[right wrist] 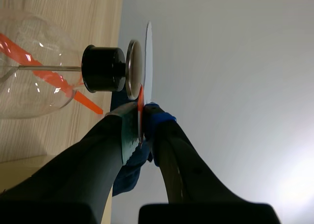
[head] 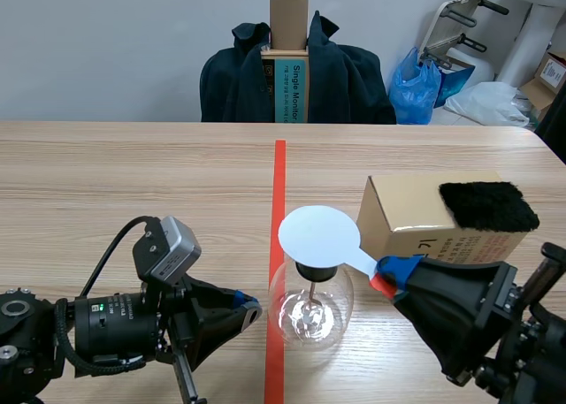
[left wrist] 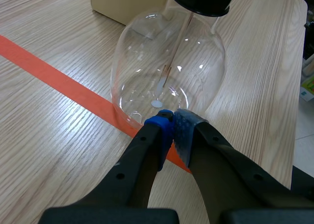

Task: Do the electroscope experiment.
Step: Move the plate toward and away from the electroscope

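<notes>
Left claw (left wrist: 170, 120) sits low, fingers closed empty; right claw (right wrist: 141, 113) pinches the white paddle (head: 318, 234).

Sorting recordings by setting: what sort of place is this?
Likely a lab or office room: a glass electroscope flask on a long wooden table, a dark jacket draped behind it, a blue plastic bag by the wall.

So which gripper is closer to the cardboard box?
Right. The right gripper, holding the white paddle, sits just in front of the box; the left gripper is to the left of the glass flask, at its base.
</notes>
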